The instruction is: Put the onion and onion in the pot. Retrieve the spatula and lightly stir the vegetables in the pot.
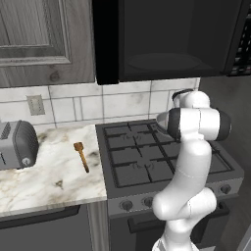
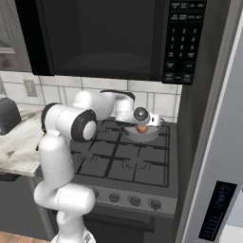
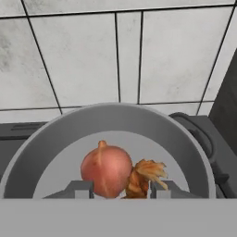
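The grey pot (image 3: pixel 46 148) sits on the stove's back right burner, also seen as pot (image 2: pixel 154 135). Inside it lies a round reddish onion (image 3: pixel 106 170), the same onion (image 2: pixel 141 128) under the hand. A ragged orange-brown lump (image 3: pixel 144 178) presses against its right side; I cannot tell if this is the second onion. My gripper (image 3: pixel 122 187) hangs over the pot with its fingertips (image 3: pixel 82 189) on either side of the onion and the lump; contact is unclear. The gripper (image 2: pixel 141 124) points down at the pot. The wooden spatula (image 1: pixel 81 156) lies on the marble counter, left of the stove.
A toaster (image 1: pixel 17 144) stands at the counter's left end. The tiled wall (image 3: pixel 92 55) rises right behind the pot. A microwave (image 2: pixel 104 38) hangs above the stove (image 1: pixel 147 157), and a tall dark panel (image 2: pixel 199 142) flanks its right side.
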